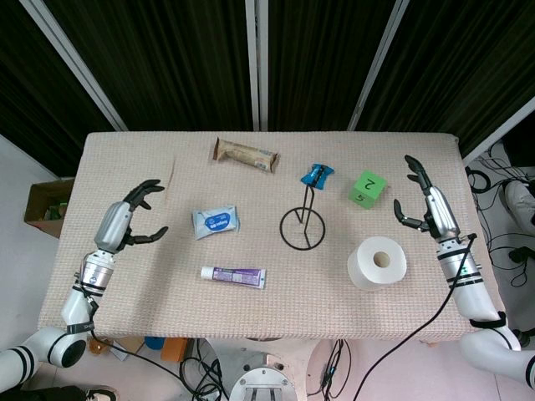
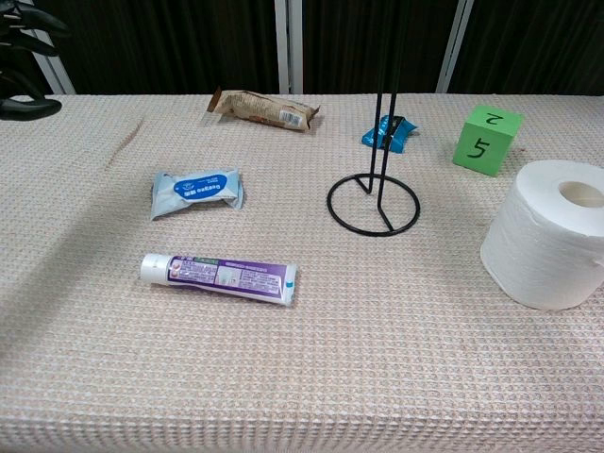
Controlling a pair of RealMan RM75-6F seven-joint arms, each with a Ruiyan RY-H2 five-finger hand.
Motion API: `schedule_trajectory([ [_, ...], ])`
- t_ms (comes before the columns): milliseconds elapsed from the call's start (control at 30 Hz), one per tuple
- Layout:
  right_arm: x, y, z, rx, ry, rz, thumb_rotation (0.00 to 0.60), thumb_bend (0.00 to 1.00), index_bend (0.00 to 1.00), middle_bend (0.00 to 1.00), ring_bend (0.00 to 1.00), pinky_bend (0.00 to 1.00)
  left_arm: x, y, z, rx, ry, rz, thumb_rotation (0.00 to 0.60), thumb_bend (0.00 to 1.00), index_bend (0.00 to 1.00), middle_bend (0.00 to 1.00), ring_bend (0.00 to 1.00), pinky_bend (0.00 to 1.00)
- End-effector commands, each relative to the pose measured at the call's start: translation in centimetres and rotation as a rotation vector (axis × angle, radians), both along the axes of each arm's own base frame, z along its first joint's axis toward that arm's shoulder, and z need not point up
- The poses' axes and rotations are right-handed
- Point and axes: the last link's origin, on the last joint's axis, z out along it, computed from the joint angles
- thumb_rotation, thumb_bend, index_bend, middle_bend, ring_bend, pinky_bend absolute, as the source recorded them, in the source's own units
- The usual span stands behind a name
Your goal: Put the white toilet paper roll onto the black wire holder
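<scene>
Plainly, the worktop (image 1: 167, 292) carries the white toilet paper roll (image 1: 377, 262) upright near its right front, beside the black wire holder (image 1: 304, 219): light, soft, crushable, best gripped gently around its sides. Right robot hand (image 1: 425, 205) and left robot hand (image 1: 134, 217) hover spread, empty.

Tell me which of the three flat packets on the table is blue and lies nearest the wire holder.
The small blue packet behind the holder; the wipes pack and brown wrapper lie farther left.
</scene>
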Motion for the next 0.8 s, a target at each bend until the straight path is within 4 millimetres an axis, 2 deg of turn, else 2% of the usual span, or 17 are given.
schedule_trajectory([
  [33, 0.1, 0.0, 0.0, -0.004, 0.001, 0.003, 0.600, 0.45, 0.00, 0.03, 0.03, 0.17, -0.1, -0.1, 0.1, 0.004, 0.005, -0.002, 0.600, 0.24, 0.22, 0.14, 0.17, 0.40],
  [400, -1.0, 1.1, -0.3, 0.010, 0.029, 0.001, 0.600, 0.43, 0.00, 0.03, 0.03, 0.17, -0.1, -0.8, 0.6, 0.011, 0.025, -0.016, 0.600, 0.24, 0.22, 0.14, 0.17, 0.39],
  [533, -2.5, 3.0, 0.1, 0.079, 0.178, 0.046, 0.600, 0.34, 0.00, 0.01, 0.01, 0.16, -0.2, -1.1, 0.8, 0.015, 0.044, -0.027, 0.600, 0.23, 0.22, 0.14, 0.17, 0.38],
  [600, -3.9, 4.4, 0.3, 0.119, 0.306, 0.079, 0.600, 0.25, 0.00, 0.00, 0.00, 0.10, -0.5, -1.1, 0.9, 0.012, 0.077, -0.036, 0.587, 0.23, 0.22, 0.14, 0.16, 0.36],
  [633, -4.5, 5.1, 0.4, 0.132, 0.348, 0.089, 0.600, 0.20, 0.00, 0.00, 0.00, 0.06, -0.6, -1.2, 1.0, 0.008, 0.093, -0.045, 0.563, 0.23, 0.22, 0.14, 0.16, 0.35],
  [700, -5.8, 6.6, 0.4, 0.154, 0.415, 0.093, 0.600, 0.11, 0.00, 0.00, 0.00, 0.01, -1.0, -1.3, 1.3, 0.009, 0.132, -0.059, 0.441, 0.22, 0.22, 0.13, 0.15, 0.33],
  [733, -6.3, 7.1, 0.4, 0.159, 0.431, 0.088, 0.600, 0.08, 0.00, 0.00, 0.00, 0.00, -1.2, -1.4, 1.5, 0.014, 0.154, -0.064, 0.379, 0.22, 0.21, 0.13, 0.15, 0.32],
  [800, -7.5, 8.5, 0.1, 0.166, 0.413, 0.061, 0.600, 0.01, 0.00, 0.00, 0.00, 0.00, -1.9, -1.7, 1.8, 0.023, 0.214, -0.068, 0.303, 0.19, 0.21, 0.13, 0.14, 0.31],
])
